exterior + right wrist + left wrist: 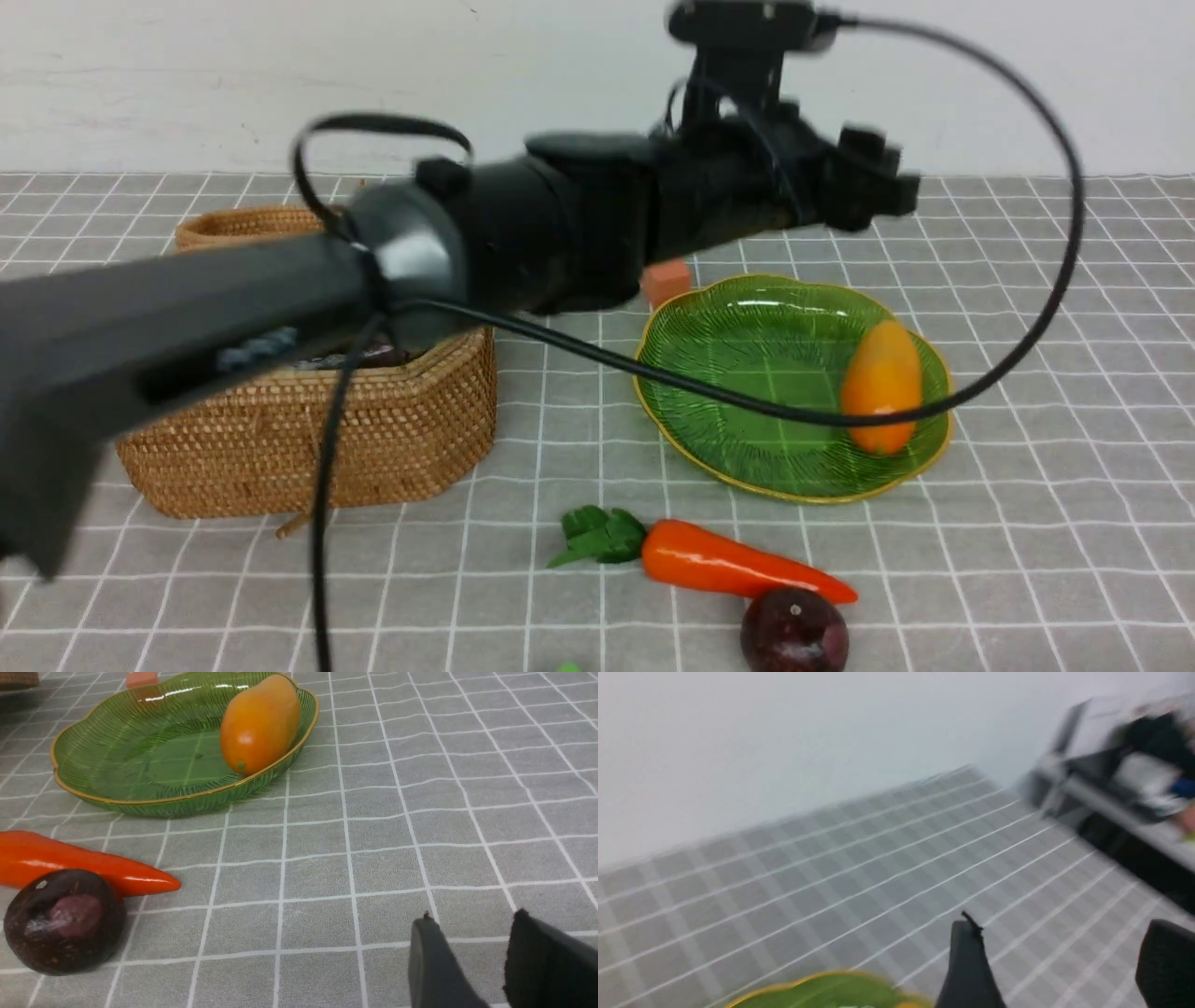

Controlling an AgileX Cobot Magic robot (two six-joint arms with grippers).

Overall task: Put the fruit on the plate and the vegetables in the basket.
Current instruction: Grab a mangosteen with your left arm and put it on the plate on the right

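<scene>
The green ribbed plate (747, 355) holds the orange mango-like fruit (882, 383) on its right side. They also show in the right wrist view: the plate (140, 751) and the mango-like fruit (259, 723). The carrot (728, 560) lies in front of the plate, touching the dark maroon fruit (794, 635). My left gripper (887, 177) hovers above the plate's far edge, blurred, open and empty (1064, 952). My right gripper (472, 952) is low over the cloth, right of the maroon fruit (63, 919) and carrot (70, 861), jaws apart and empty. The lemon and radish are out of view.
The woven basket (308, 439) stands left of the plate, mostly behind my left arm; something dark shows inside it (373, 357). A small orange cube (666, 280) sits behind the plate. A black cable (1064, 233) loops over the plate. A white wall backs the table.
</scene>
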